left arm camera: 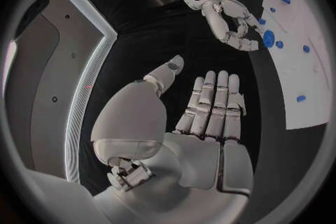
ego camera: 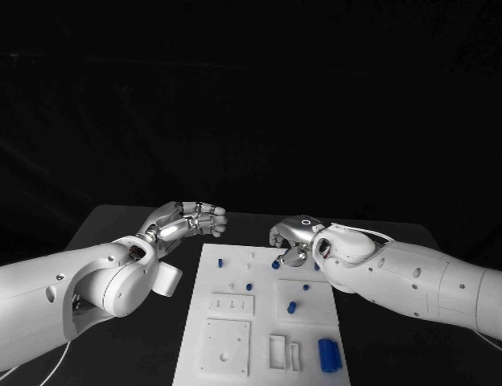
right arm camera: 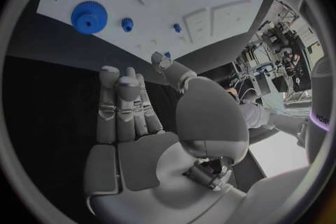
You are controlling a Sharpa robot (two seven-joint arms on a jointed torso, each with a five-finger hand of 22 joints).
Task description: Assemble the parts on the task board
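A: Task board (ego camera: 234, 338) lies mid-desk (ego camera: 124, 233); blue parts (ego camera: 329, 355) scattered on it.
B: Left hand (ego camera: 187, 219) empty, fingers apart; right hand (ego camera: 294, 239) empty too, poised over the board's far edge.

We see a black table (ego camera: 251, 225) with a dull, matte top, its far edge running straight across the head view and its far corners falling away at either side. Behind it hangs a dark backdrop (ego camera: 251, 96), plain and unlit. In the wrist views we find the same dark top (left arm camera: 280, 148) as a bare band (right arm camera: 56, 47) of black surface.
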